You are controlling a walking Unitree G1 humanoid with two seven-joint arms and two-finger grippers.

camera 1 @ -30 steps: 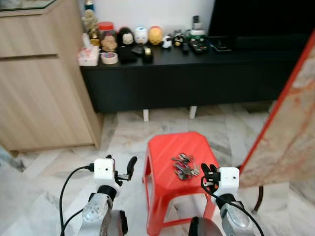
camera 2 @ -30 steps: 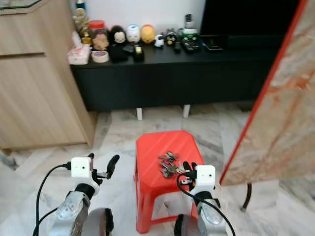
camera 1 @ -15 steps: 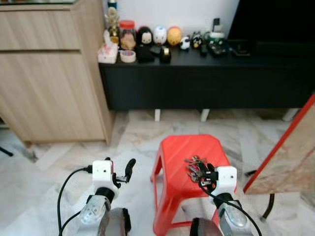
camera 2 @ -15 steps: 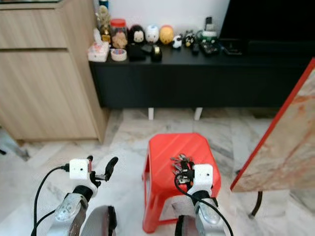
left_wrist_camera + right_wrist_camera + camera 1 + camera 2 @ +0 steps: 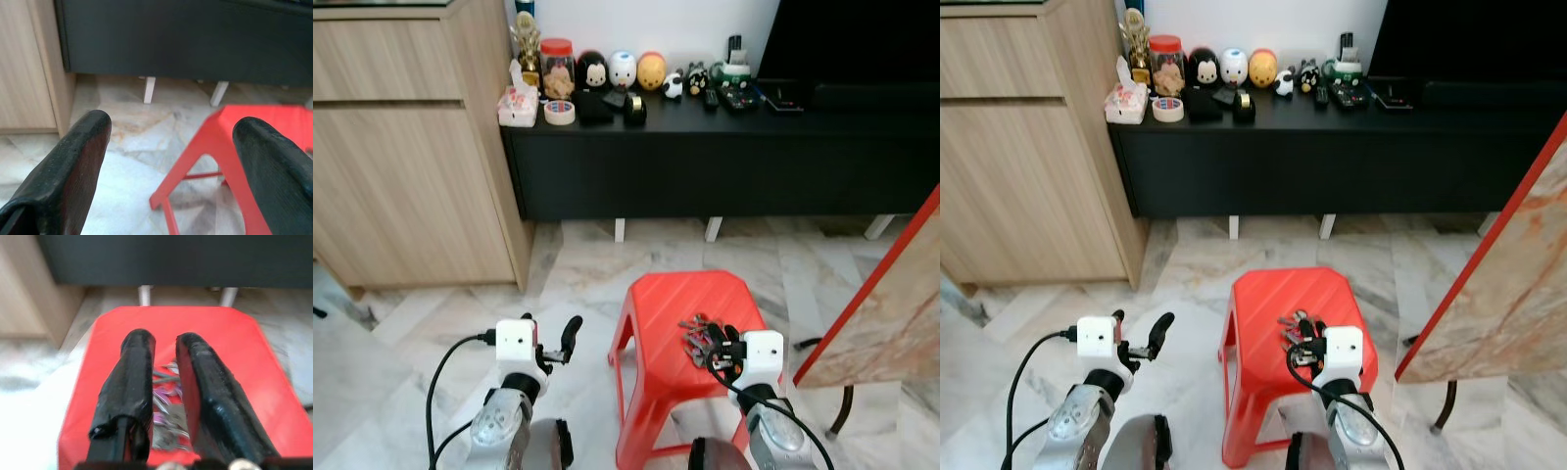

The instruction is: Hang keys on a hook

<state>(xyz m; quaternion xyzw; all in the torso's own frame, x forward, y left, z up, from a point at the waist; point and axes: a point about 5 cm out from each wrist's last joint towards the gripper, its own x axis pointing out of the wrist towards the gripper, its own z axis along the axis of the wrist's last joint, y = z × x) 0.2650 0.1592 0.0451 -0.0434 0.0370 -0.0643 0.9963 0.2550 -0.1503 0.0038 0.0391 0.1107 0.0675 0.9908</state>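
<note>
A bunch of keys lies on top of a red plastic stool in front of me. My right gripper hovers low over the stool, just right of and above the keys. In the right wrist view its two black fingers stand almost together with only a narrow gap, and the keys lie beneath them on the red seat. Off the stool's left side, above the floor, my left gripper is held with its fingers wide apart and nothing between them.
A long black low cabinet runs along the far wall, carrying figurines, a tape roll and remotes. On the left stands a wooden cupboard. At the right leans a marble-patterned board with a red edge. Marble floor surrounds the stool.
The whole picture has shifted as the camera turned and moved. My right gripper now sits slightly closer over the keys than a second ago. The left gripper keeps its pose.
</note>
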